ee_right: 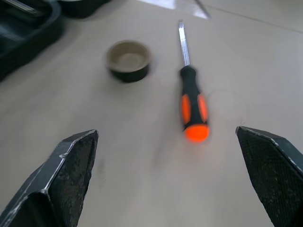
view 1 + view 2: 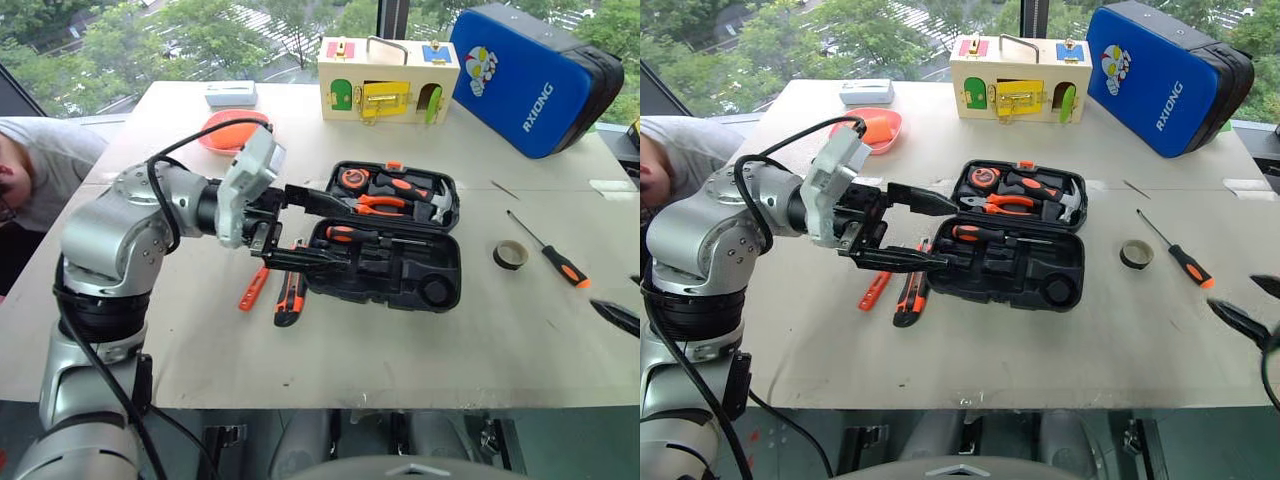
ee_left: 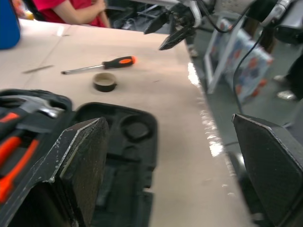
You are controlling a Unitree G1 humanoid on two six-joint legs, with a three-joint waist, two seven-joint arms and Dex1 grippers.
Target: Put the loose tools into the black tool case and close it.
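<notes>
Left gripper [image 3: 175,165] gapes over the open case [image 3: 118,142]; beyond it lie tape roll [image 3: 104,81] and screwdriver [image 3: 102,65].

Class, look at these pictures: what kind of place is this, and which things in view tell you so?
Probably a robot test room or lab in a building with big windows. Trees show through the glass behind a plain table set with practice props: an open tool case, a wooden latch box and a blue case.

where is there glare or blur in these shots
Left wrist view: bright glare streak on the table edge, own fingers soft. Right wrist view: screwdriver and tape roll slightly blurred. Eye views: even daylight, sharp on the tool case.
</notes>
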